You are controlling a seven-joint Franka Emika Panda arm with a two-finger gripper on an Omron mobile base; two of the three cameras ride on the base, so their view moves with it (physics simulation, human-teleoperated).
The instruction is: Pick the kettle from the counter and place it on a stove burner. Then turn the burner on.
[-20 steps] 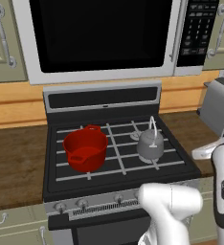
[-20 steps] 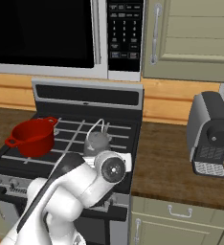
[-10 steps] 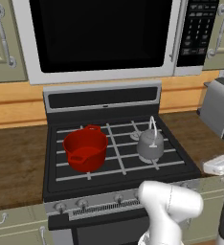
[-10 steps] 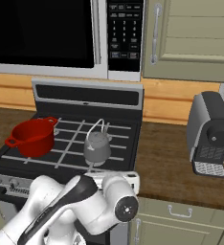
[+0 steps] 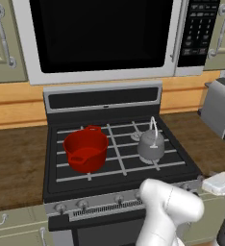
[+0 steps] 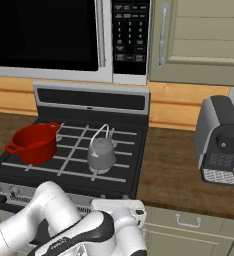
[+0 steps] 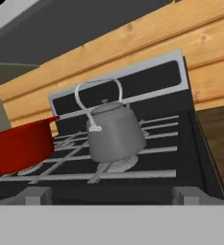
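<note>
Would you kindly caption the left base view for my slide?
Grey kettle on the stove's right grate, red pot left, microwave above.

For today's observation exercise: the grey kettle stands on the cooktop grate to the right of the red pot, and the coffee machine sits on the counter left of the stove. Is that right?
Not quite. The coffee machine sits on the counter right of the stove, as the right base view shows. The kettle does stand on the grate, right of the red pot.

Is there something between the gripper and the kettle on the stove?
Nothing visible. In the hand view the kettle sits straight ahead on the grate over a burner, with open space before it. The red pot stands apart, off to one side.
</note>
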